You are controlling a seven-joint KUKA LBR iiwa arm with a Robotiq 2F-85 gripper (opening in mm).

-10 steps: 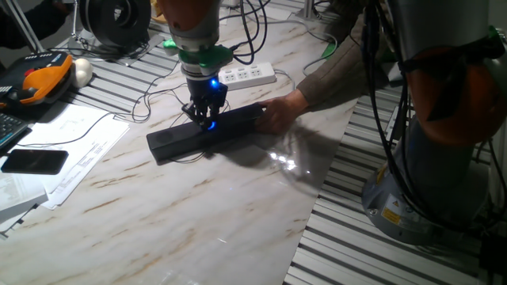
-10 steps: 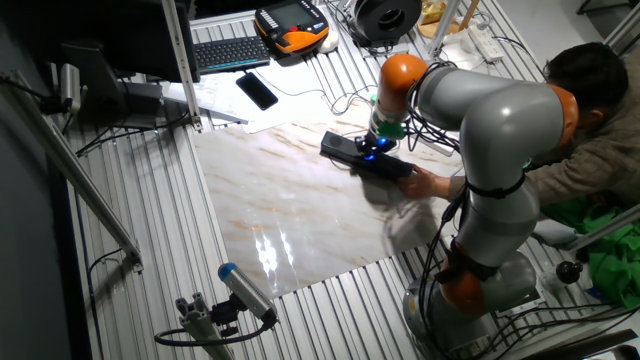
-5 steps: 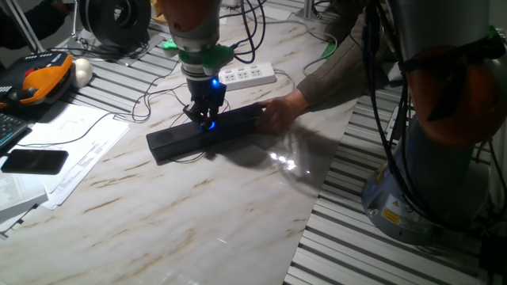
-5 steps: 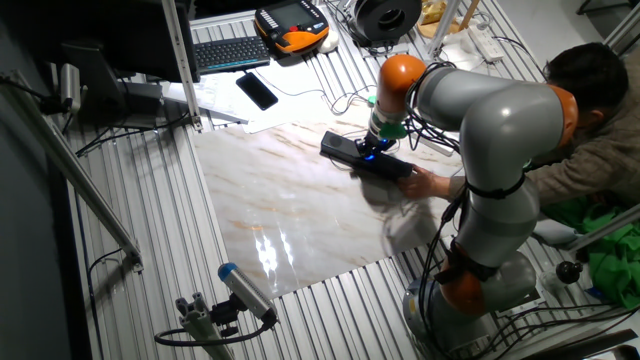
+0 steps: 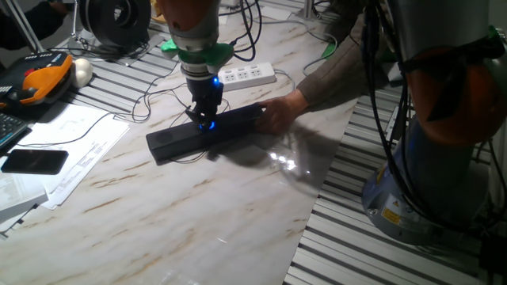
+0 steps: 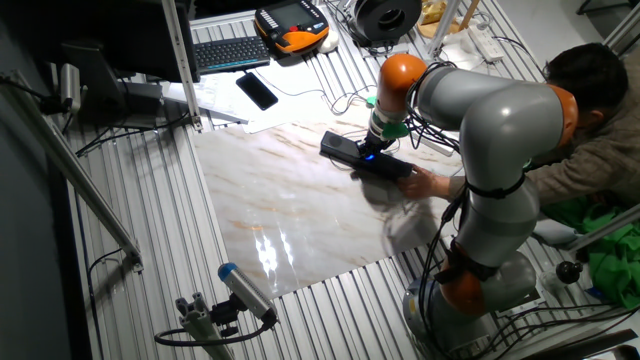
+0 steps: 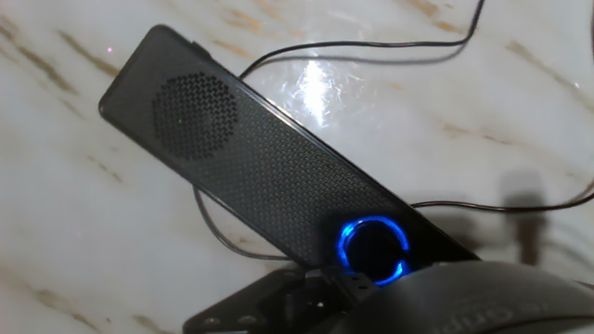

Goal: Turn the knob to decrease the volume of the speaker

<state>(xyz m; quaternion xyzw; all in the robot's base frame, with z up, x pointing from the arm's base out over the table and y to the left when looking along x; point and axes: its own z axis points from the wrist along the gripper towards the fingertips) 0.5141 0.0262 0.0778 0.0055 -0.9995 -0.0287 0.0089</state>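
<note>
In the hand view, the knob (image 7: 373, 249) sits close to the camera, a small black dial with a bright blue ring of light around it. Dark end effector parts crowd the bottom edge just below it. The speaker (image 7: 251, 167) stretches away from the knob, long and black, with a round patch of tiny holes near its far end, and a thin black cable (image 7: 353, 46) curls on the table (image 7: 74, 232) past it. In one fixed view, the end effector (image 5: 207, 119) points straight down on the middle of the speaker (image 5: 207, 131), right at the blue glow. I cannot tell if its fingers are pinching the knob or spread apart. A person's hand (image 5: 279, 111) rests on the speaker's right end. A white power strip (image 5: 248, 75) lies just behind the speaker. Farther back, on the left, are a black phone (image 5: 36, 161) and an orange and black controller (image 5: 43, 81).
</note>
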